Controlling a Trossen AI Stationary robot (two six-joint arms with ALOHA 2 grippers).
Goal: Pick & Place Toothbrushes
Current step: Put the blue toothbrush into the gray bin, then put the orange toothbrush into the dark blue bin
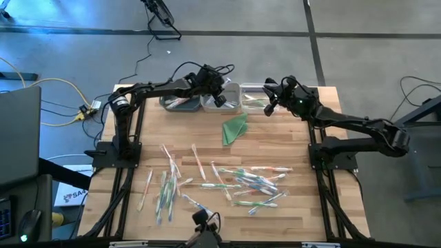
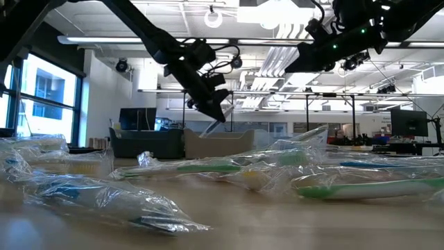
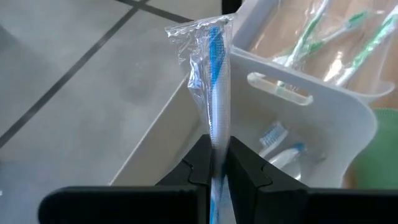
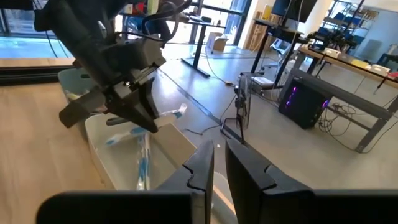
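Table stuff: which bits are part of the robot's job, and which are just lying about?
Job: wrapped toothbrushes scattered on the table; blue toothbrush in left gripper; sorting bins.
Lying about: green cloth; yellow cable.

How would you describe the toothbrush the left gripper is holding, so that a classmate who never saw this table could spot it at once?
Start at the three bins on the table's far edge. Above the middle one hangs the left gripper, shut on a blue toothbrush in a clear wrapper. Unlike the other toothbrushes lying flat on the wood, it is held in the air.
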